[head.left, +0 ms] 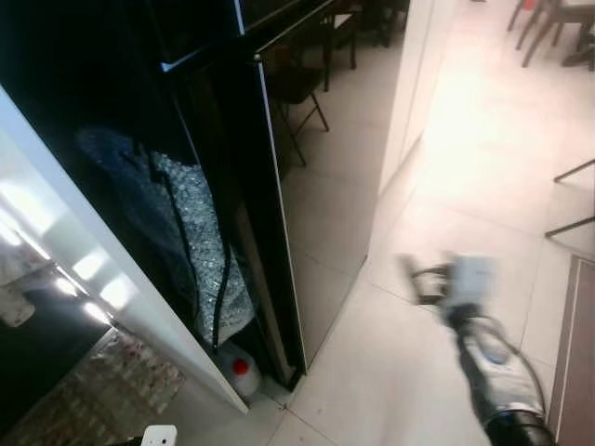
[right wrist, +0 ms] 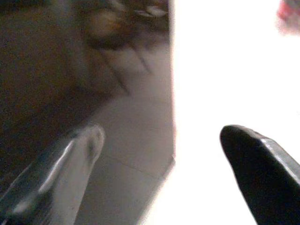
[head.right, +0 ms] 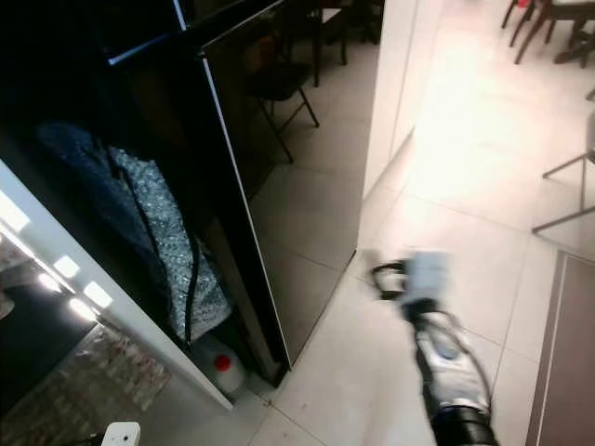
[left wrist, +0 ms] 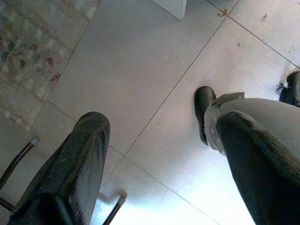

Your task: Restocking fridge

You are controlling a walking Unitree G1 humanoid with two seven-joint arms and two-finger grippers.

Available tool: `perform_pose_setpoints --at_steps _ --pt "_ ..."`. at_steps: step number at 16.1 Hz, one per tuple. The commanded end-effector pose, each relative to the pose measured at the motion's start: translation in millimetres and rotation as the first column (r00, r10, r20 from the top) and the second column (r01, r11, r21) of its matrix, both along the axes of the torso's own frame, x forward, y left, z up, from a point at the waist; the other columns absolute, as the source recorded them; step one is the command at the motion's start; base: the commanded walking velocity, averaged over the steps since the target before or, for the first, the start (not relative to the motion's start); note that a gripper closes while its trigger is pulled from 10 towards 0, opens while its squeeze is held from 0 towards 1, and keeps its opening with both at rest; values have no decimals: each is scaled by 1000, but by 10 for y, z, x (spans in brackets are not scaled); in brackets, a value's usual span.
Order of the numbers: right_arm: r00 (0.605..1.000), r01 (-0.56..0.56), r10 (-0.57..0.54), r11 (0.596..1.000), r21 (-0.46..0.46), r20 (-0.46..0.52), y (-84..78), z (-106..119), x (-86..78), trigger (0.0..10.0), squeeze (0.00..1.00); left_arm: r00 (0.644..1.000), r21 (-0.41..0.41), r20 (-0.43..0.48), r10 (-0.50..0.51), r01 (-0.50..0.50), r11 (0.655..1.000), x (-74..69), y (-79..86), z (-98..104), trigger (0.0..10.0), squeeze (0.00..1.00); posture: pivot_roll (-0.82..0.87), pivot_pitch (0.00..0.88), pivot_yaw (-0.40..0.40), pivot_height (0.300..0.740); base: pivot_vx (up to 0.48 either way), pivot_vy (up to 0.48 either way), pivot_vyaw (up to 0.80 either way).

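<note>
Right gripper: the right gripper (head.right: 390, 279) reaches forward and low over the floor, blurred; in its wrist view the two black fingers (right wrist: 262, 168) stand apart with nothing between them, so it is released.
Left gripper: the left gripper (left wrist: 154, 154) hangs over the floor, its fingers spread wide and empty; a dark wheel (left wrist: 204, 112) and a grey leg of the robot's own base show between and beyond them.
Floor: pale glossy tiles (head.left: 390, 372) with thin dark joints; broad open room lies ahead and to the right of the right gripper.
Rug: a worn patterned rug (head.left: 102, 390) lies on the floor well to the left of the right gripper.
Bottle: a white plastic bottle with a red cap (head.left: 240, 370) stands on the floor at the foot of the fridge, left of the right gripper.
Fridge: the fridge (head.left: 279, 232) is tall, black and glossy, its long axis upright; its mirror-like side faces the right gripper and reflects tiles and a chair, with a thin pale edge running down its near corner.
Bag: a glittery silver-grey bag (head.left: 200, 251) with a dark strap hangs in the dark gap left of that edge.
Wall: a white wall corner (head.left: 414, 84) stands beyond the fridge.
Chairs: thin dark chair legs (head.left: 572, 200) stand far right, more chairs further back.
</note>
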State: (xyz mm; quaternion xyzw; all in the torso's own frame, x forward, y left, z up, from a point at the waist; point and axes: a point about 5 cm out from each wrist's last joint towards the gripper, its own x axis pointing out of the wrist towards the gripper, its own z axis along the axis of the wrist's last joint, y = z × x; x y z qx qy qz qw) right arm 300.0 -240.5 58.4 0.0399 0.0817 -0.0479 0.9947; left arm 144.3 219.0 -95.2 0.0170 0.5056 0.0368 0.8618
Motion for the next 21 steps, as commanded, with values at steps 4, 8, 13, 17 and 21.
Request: perform_pose_setpoints --at_steps 4,8,13,17,21 --pt "899 152 -111 986 65 -424 -196 -878 -680 10000 0 1000 18 -28 -10 10 1000 -64 24 -21 10000 0 -33 36 91 740 0 0 0" --pt "680 45 23 996 73 -733 246 -1493 -1475 10000 0 997 19 -38 -69 70 997 -54 -9 -23 10000 0 12 22 44 740 0 0 0" --pt "656 58 40 993 103 -754 379 -1554 -1543 10000 0 999 7 -27 -23 23 1000 -53 -42 -30 10000 0 10 15 39 740 0 0 0" --pt "676 113 7 987 113 -737 395 -1525 -1450 10000 0 999 21 -27 -30 31 999 -65 -14 -28 10000 0 11 5 52 740 0 -240 0" --pt "673 140 -10 984 113 -739 418 -1553 -1521 10000 0 998 25 -36 -44 45 999 -82 -2 -31 10000 0 6 0 64 740 0 -480 0"
